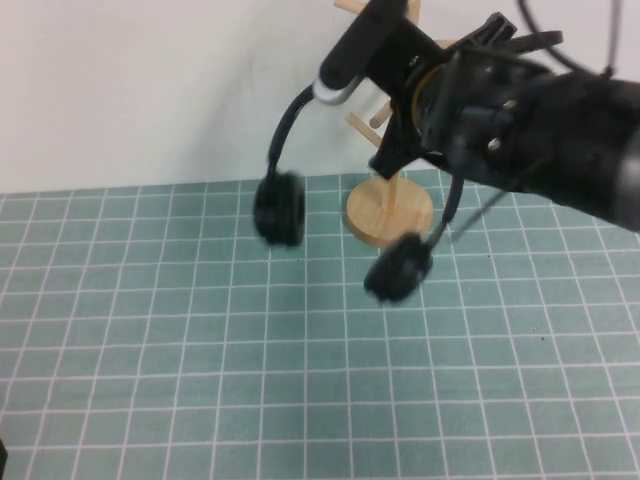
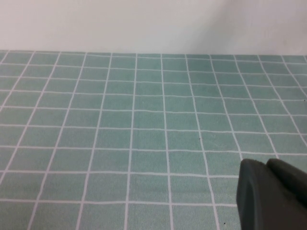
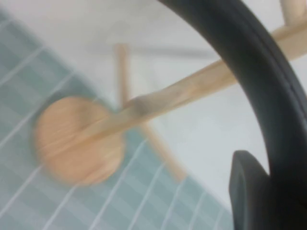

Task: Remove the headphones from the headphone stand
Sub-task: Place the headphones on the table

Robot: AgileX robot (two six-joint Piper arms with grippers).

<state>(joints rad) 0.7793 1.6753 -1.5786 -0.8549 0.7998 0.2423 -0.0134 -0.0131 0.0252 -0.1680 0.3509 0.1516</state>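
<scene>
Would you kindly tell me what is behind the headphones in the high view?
Behind the headphones, held up by the right tool, stands the wooden headphone stand: base and a few pegs visible, most of the post covered by the arm. The left tool is low over the mat.

Our right arm reached in from the right edge of the high view toward the upper centre, its dark forearm filling the upper right of the frame. Our right gripper (image 1: 375,50) sat near the top centre, raised well above the mat and clamped on the headphones (image 1: 283,205) by the headband. In the right wrist view one dark finger (image 3: 249,194) showed at the lower right. Our left gripper (image 2: 271,194) appeared only in the lower right corner of the left wrist view, hanging low over the mat.
</scene>
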